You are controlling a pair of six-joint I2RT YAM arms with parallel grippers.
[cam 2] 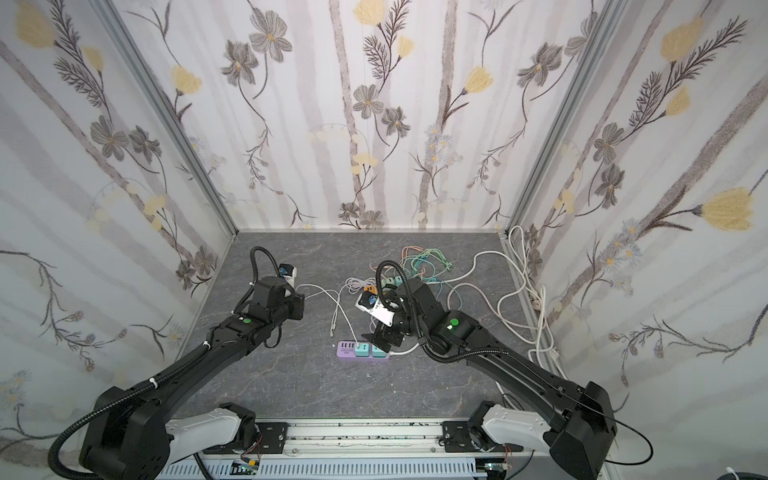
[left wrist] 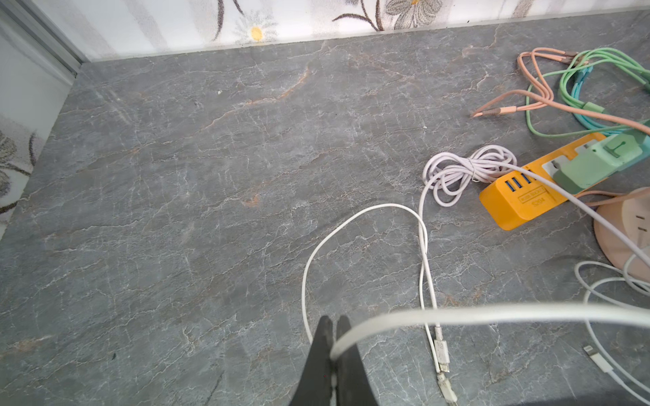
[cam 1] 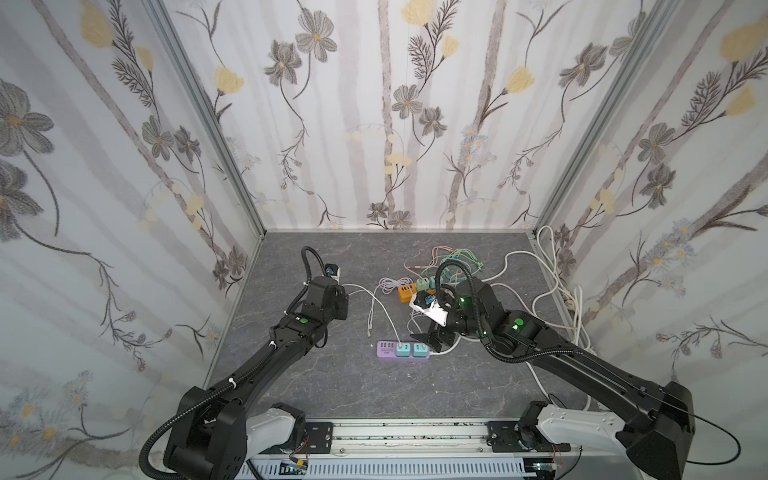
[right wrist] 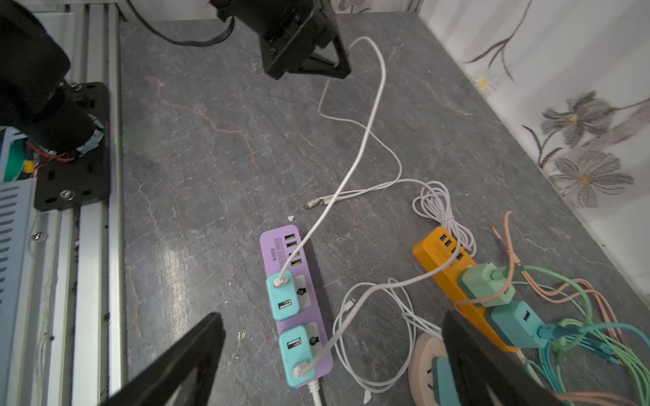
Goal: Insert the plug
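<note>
Teal plug point(right wrist: 297, 351) in purple strip point(right wrist: 278, 251), just beside parted right gripper point(right wrist: 332, 316).

Tabletop point(cam 1: 332, 386) looks like grey veined stone, matt. Purple power strip point(right wrist: 278, 251) is smooth plastic; rail point(cam 1: 407, 432) at 6 o'clock, ribbed bare metal.

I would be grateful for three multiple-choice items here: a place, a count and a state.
1. Of the purple plastic power strip and the orange plastic power strip, which lies nearer the arms' bases? A. purple B. orange C. level
2. How many teal plug adapters sit in the purple strip? A. one B. two C. four
3. The left gripper is: A. open B. shut on a thin white cable C. shut on an adapter
1 A, lower in both top views; 2 B, both show in the right wrist view; 3 B, it pinches the cable.
</note>
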